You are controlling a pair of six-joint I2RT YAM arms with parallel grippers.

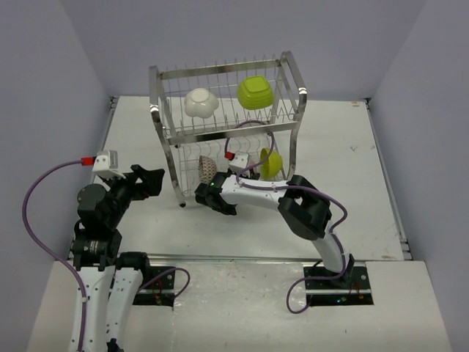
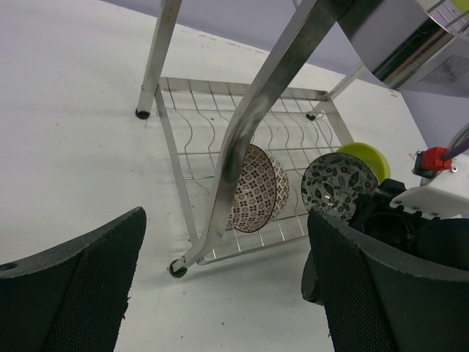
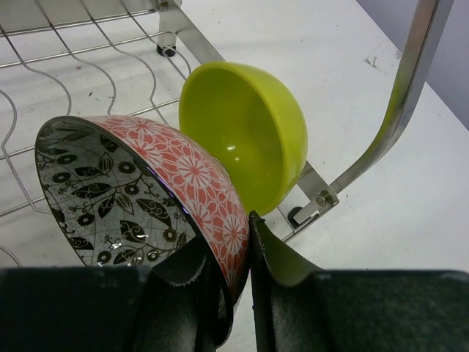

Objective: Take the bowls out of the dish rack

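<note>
The chrome dish rack (image 1: 167, 136) stands at the back of the table. On its upper tier sit a white bowl (image 1: 200, 102) and a squarish lime green bowl (image 1: 256, 92). Leaning in the lower tier are a patterned bowl (image 2: 256, 187) and a round lime green bowl (image 3: 249, 132). My right gripper (image 3: 234, 242) reaches into the lower tier and is shut on the rim of a second patterned bowl (image 3: 183, 172), red-flowered outside and black-leaved inside. My left gripper (image 1: 150, 182) hangs open and empty just left of the rack's near left post (image 2: 249, 125).
The white table (image 1: 344, 169) is enclosed by pale walls on three sides. A purple cable (image 1: 33, 205) loops off the left arm. Another cable (image 1: 264, 150) arches over the right wrist inside the rack. The rack's near right foot (image 3: 297, 216) sits beside the held bowl.
</note>
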